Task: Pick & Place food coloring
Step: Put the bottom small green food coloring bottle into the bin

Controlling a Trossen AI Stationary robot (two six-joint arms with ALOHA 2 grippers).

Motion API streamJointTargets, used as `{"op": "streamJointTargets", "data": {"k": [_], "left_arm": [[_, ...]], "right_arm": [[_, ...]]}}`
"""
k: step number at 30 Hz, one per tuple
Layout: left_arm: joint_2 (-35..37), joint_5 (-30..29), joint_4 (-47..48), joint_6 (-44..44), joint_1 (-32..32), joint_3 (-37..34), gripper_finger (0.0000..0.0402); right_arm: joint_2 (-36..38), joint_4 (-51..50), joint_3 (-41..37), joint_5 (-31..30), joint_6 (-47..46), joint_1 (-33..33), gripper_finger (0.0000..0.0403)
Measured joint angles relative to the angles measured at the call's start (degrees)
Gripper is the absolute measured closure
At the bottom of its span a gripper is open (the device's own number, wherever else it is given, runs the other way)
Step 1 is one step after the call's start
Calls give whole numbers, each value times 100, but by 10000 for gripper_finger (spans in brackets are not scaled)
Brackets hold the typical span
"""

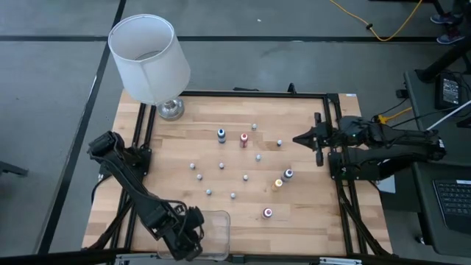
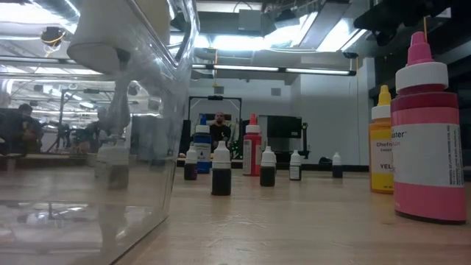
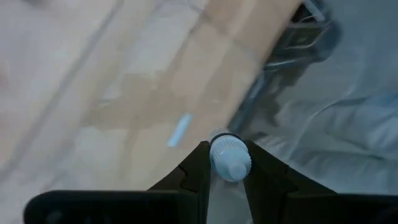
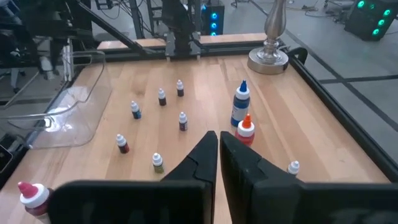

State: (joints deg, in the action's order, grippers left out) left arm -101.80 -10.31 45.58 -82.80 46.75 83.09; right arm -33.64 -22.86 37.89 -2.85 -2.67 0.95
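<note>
Only the left wrist view catches it: the left gripper (image 3: 229,171) pinches a tiny pale-capped food coloring bottle (image 3: 229,157) over the clear container (image 1: 213,234) at the table's (image 1: 316,228) near-left edge. From above, nine tiny bottles (image 1: 221,165) dot the wood, plus five bigger ones. The right gripper (image 4: 219,149) waits at the right edge, fingers nearly together, empty. One lamp (image 1: 149,60) stands far left

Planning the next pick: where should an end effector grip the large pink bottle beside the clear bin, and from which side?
Grip the pink bottle on its straight body below the white collar, descending from above. It stands upright, apart from the yellow bottle, leaving finger room all round; the tapered cap would likely slip.
</note>
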Motion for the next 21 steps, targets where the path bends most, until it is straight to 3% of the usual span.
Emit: {"op": "streamJointTargets", "data": {"k": [8, 21], "left_arm": [[-253, -165, -862, -628, 8, 2, 331], [-594, -72, -603, -1842, 108, 2, 331]], "right_arm": [[-181, -143, -2, 88, 168, 0, 379], [-226, -179, -2, 448, 614, 0, 380]]}}
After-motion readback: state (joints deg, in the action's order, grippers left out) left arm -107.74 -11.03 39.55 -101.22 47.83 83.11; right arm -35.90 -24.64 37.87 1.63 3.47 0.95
